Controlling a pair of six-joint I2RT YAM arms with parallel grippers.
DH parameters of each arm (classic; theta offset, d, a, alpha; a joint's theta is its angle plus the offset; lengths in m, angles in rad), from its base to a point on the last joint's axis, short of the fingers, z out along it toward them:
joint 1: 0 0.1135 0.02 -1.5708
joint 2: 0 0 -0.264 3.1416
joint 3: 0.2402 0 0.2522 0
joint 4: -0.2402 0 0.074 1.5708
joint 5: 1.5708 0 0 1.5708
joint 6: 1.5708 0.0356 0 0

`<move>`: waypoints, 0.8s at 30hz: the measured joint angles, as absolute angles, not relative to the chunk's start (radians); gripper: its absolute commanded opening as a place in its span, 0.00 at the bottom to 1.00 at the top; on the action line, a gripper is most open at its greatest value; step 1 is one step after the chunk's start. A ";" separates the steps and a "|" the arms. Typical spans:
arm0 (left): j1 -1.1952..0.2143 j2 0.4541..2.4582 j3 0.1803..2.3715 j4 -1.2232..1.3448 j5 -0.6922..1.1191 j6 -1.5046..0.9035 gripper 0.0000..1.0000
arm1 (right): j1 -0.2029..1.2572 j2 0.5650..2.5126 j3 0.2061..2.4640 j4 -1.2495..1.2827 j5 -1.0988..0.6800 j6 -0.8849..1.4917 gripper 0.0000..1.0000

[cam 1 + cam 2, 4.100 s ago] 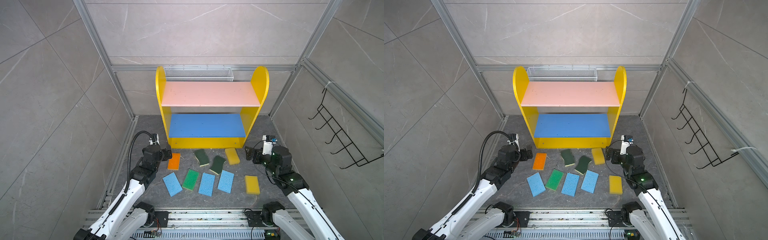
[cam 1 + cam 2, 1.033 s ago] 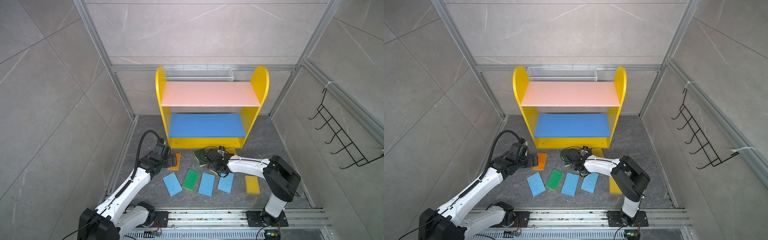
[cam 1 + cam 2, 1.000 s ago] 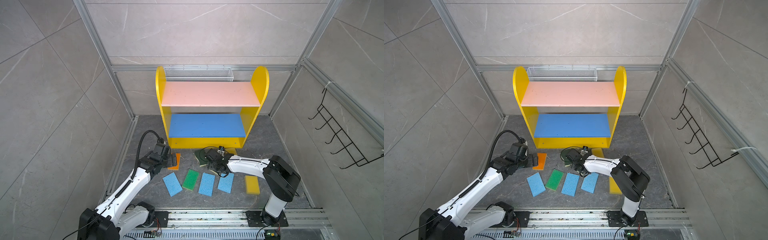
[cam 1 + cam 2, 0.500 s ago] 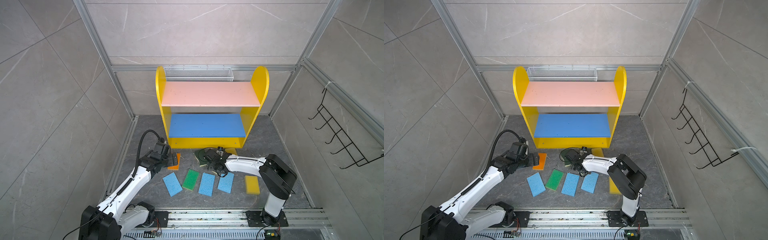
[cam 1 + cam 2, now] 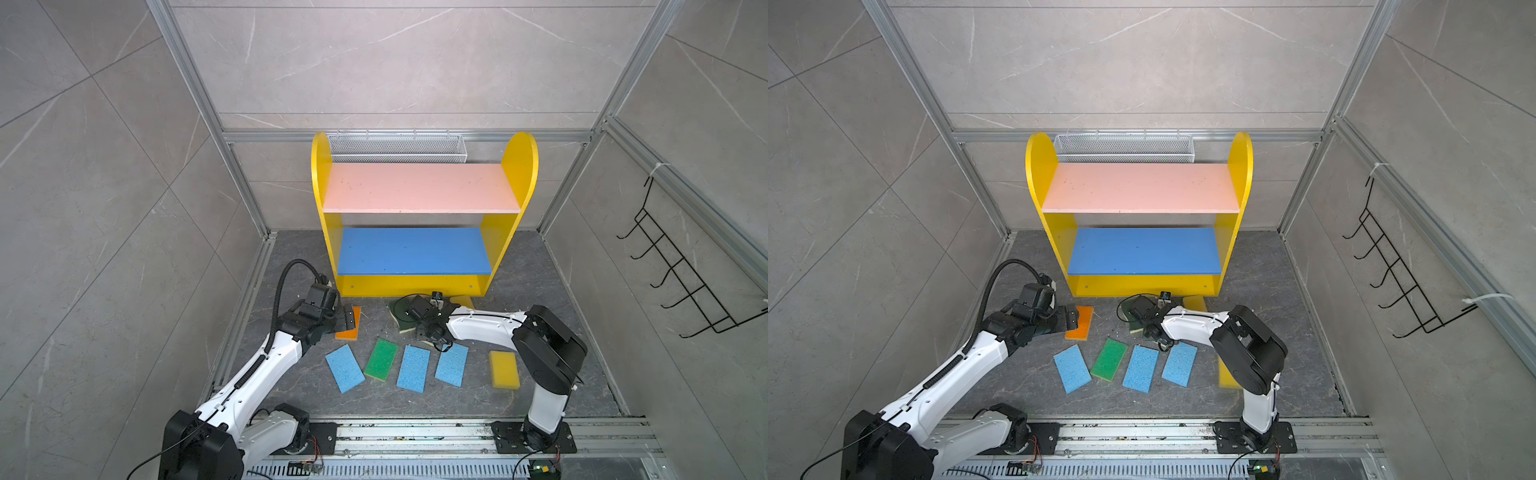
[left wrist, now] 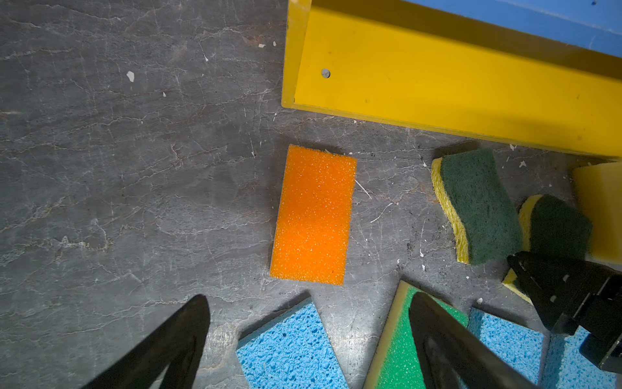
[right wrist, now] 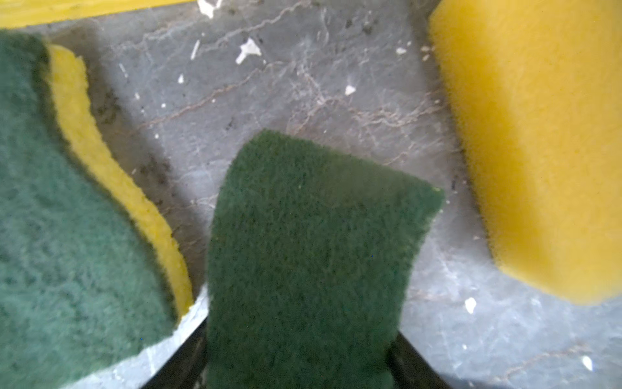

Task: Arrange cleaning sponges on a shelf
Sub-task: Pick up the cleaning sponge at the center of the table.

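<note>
Two grippers: left gripper (image 6: pixel 308 299) spread wide, empty, beside the orange sponge (image 6: pixel 313 215); right gripper (image 7: pixel 298 347) clamped on the wavy green sponge (image 7: pixel 309 235).

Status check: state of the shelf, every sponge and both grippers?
shelf: upright; pink board and blue board bare
orange sponge: flat on floor, free
held wavy sponge: clamped at its sides, green side up
other wavy sponge: on floor, green side up
blue sponges: three, flat on floor
green sponge: flat on floor
yellow sponges: two, on floor
left gripper: open, empty
right gripper: shut on held wavy sponge
</note>
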State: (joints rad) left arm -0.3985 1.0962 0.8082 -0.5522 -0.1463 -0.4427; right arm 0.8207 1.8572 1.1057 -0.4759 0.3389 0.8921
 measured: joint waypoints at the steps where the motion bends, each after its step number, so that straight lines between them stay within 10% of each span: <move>1: -0.398 1.095 0.808 -0.552 -0.146 -0.443 0.95 | 0.820 1.857 1.106 -0.475 0.337 0.886 0.66; 24: -0.398 0.991 0.851 -0.607 -0.174 -0.441 0.95 | 0.861 1.652 1.114 -0.583 0.321 0.731 0.55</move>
State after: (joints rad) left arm -0.3985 0.9913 0.8513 -0.6075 -0.1741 -0.4412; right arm 0.8608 1.6516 1.1137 -0.5835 0.3214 0.7315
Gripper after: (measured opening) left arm 0.946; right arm 0.553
